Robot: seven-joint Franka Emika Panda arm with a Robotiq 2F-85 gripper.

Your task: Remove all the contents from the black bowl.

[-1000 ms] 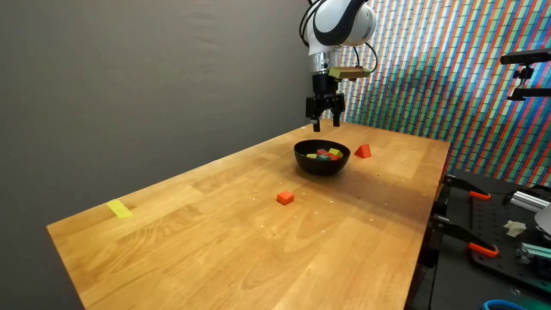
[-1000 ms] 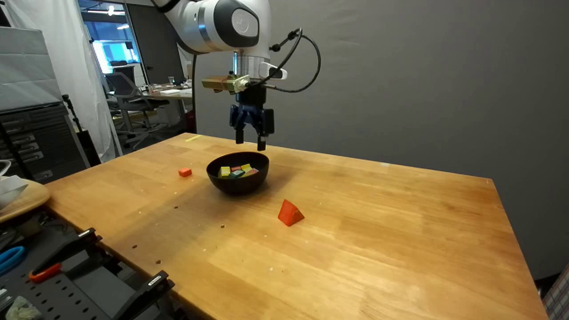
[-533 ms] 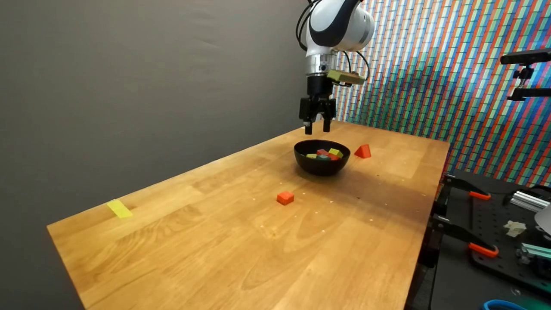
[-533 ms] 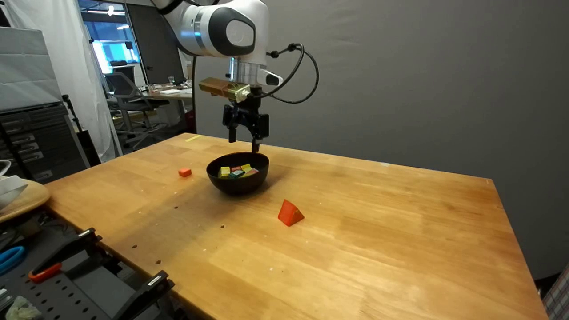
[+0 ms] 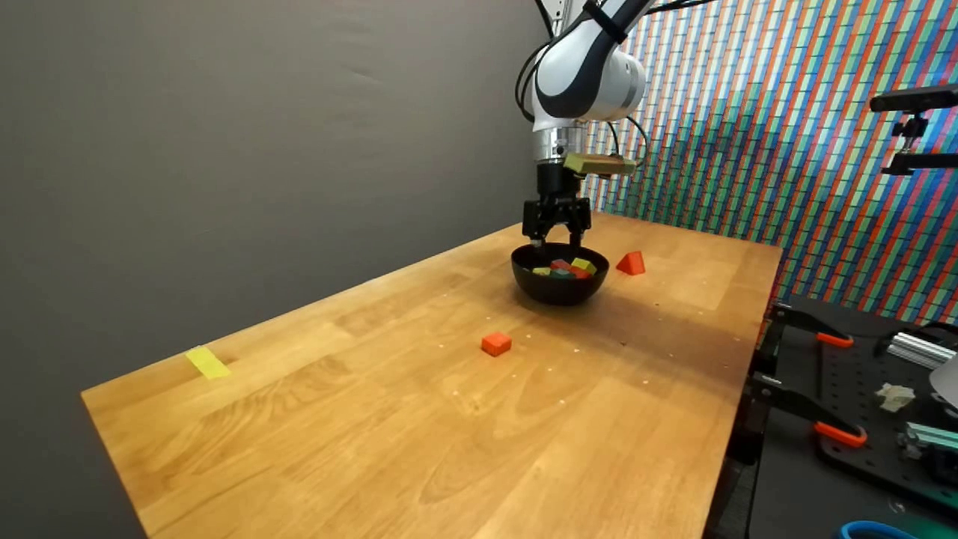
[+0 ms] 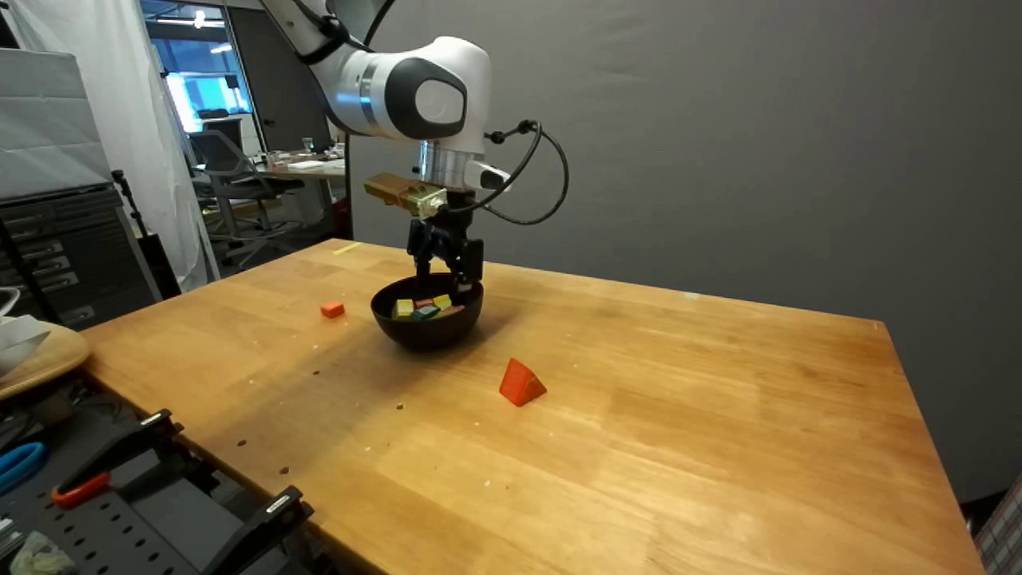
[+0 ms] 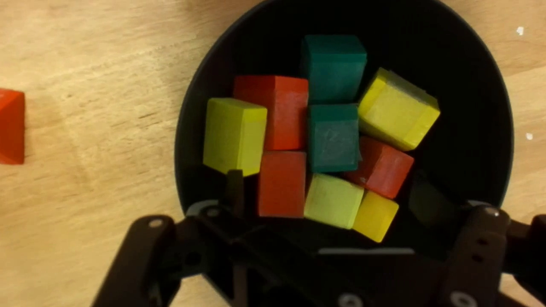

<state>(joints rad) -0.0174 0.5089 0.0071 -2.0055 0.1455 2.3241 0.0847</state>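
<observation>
Nine visible blocks (image 7: 334,138), red, green and yellow, in the bowl (image 6: 427,335) on the tabletop (image 5: 419,419); at its mouth, tool (image 5: 557,246) with jaws apart.

Blocks (image 7: 333,138) in the bowl (image 6: 427,333), the bowl on the table (image 6: 623,431)

A plain grey wall (image 5: 262,150) runs along one long edge of the wooden worktop (image 5: 337,419), and a many-coloured striped backdrop (image 5: 823,150) rises beyond one end. Past the worktop's opposite end, in an exterior view, are a drawer cabinet (image 6: 64,255) and a hanging white curtain (image 6: 120,104); farther off from the worktop come an office chair (image 6: 251,188), a desk (image 6: 319,172), a dark panel (image 6: 279,80), ceiling lights (image 6: 200,21) and a bright, bluish glow (image 6: 182,100).
</observation>
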